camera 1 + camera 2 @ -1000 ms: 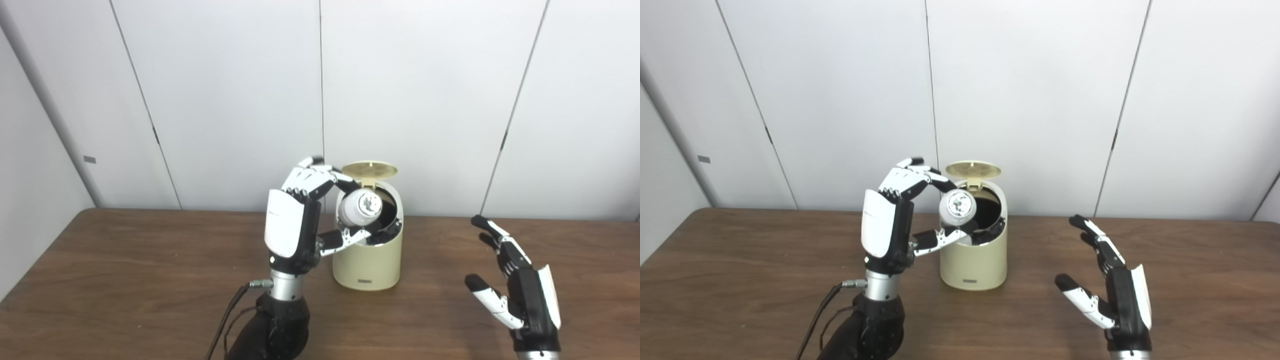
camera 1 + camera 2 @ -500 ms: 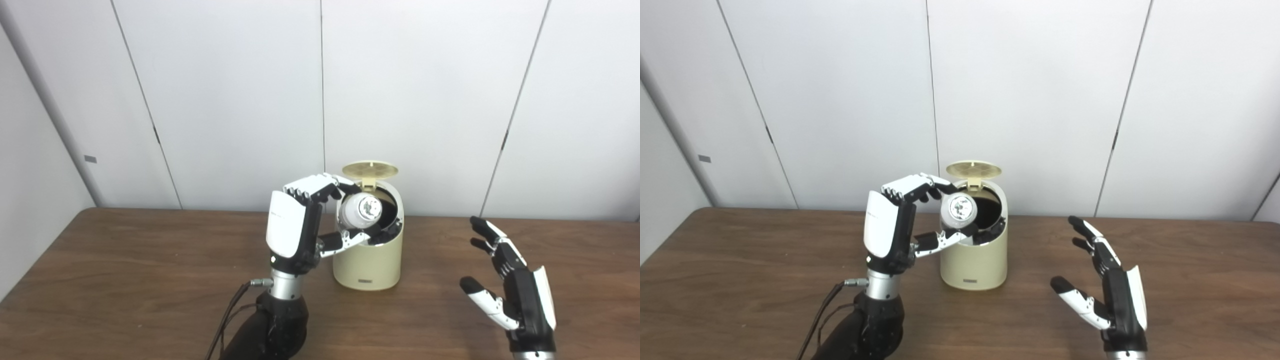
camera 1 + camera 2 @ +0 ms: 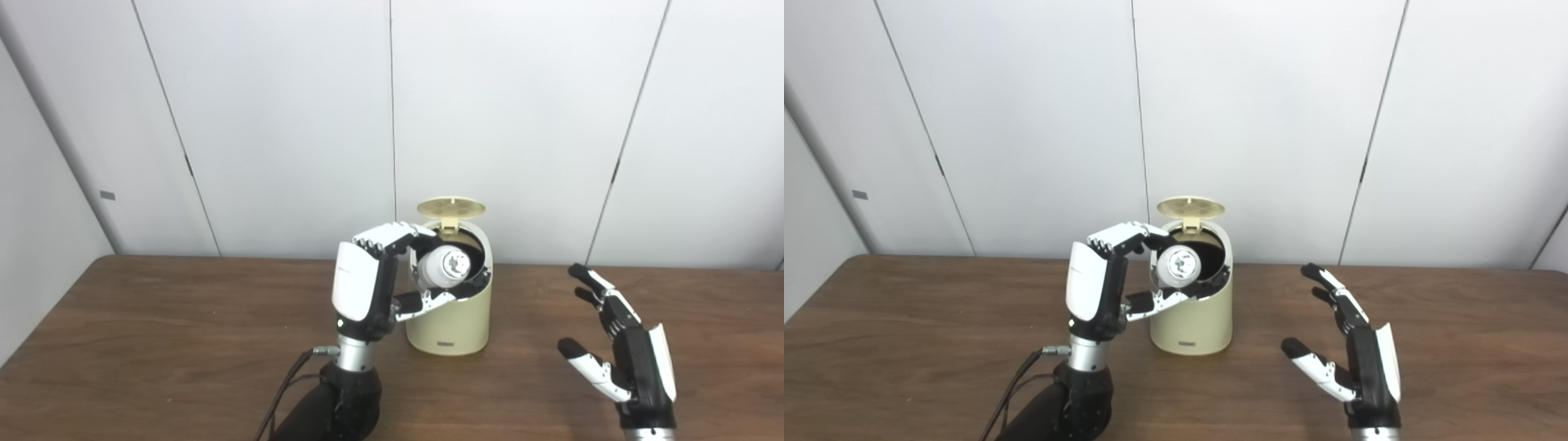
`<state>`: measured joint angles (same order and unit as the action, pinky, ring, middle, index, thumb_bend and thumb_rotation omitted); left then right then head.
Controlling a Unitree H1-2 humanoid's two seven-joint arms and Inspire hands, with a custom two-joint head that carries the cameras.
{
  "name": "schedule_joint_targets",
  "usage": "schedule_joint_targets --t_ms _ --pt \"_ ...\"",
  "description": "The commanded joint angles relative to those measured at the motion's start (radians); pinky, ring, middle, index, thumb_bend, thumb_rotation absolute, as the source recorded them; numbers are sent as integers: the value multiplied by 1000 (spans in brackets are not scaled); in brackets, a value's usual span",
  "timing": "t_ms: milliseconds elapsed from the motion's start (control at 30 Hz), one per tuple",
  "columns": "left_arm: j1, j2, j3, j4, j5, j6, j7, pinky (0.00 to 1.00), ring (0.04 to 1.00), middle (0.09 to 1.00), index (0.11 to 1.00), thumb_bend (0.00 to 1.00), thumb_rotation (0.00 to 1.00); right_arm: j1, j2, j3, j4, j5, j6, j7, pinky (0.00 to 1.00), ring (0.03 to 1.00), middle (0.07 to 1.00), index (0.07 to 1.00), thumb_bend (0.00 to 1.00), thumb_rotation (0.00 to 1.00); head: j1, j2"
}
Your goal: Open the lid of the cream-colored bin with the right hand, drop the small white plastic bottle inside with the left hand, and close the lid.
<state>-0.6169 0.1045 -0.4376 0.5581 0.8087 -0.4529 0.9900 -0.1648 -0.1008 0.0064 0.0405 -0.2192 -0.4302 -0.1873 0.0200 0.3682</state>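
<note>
Bottle [image 3: 445, 267] lying tilted in the bin [image 3: 450, 306] mouth, lid [image 3: 451, 207] standing open.
Left hand [image 3: 367, 285] is gripping the bottle from the left, its long axis pointing toward the camera; right hand [image 3: 625, 355], fingers spread and holding nothing, is waiting well apart. Brown wooden table [image 3: 153, 343]; white panelled wall [image 3: 275, 122] standing behind.

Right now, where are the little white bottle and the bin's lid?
small white plastic bottle [image 3: 446, 267], left eye view, round end.
round cream-colored lid [image 3: 451, 207], left eye view, raised underside.
</note>
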Motion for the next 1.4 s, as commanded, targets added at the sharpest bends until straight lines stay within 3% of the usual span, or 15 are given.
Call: schedule_joint_targets --t_ms 0,400,533,733,833,1000,1100,1367 --pt "-62 6 -15 5 -25 -17 26 363 474 482 464 505 0 -21 3 -1 -30 1 -38 -9 845 886 861 802 653 664 -3 -2" --pt "-136 39 -127 60 -88 -17 79 367 488 483 454 504 0 -21 27 -8 -40 -15 -36 -8 874 899 858 754 666 670 -16 -13" --pt "-153 48 -145 67 -95 -17 87 358 479 490 450 504 0 -23 34 -9 -47 -16 -35 -9 854 892 850 725 660 658 -22 -19" --pt "-166 61 -169 82 -129 -17 85 350 464 496 454 504 0 -22 36 -7 -43 -5 -36 -3 794 886 853 765 673 650 -28 -19" --pt "-170 59 -172 101 -174 -17 64 339 449 501 460 504 0 -22 32 -7 -38 -17 -39 -11 862 899 857 764 663 657 -24 -17" --pt "-191 52 -176 186 -233 -17 55 356 447 503 462 504 0 -24 30 -2 -29 -5 -38 -14 857 901 862 780 678 655 -27 -18" --pt "-196 52 -170 214 -250 -17 50 306 408 522 479 502 0 -25 26 0 -25 6 -37 -13 868 904 863 788 699 659 -27 -18" --pt "-178 47 -150 197 -296 -17 -3 247 385 527 485 500 0 -20 25 -2 -33 0 -38 -12 861 903 858 778 706 669 -29 -14"
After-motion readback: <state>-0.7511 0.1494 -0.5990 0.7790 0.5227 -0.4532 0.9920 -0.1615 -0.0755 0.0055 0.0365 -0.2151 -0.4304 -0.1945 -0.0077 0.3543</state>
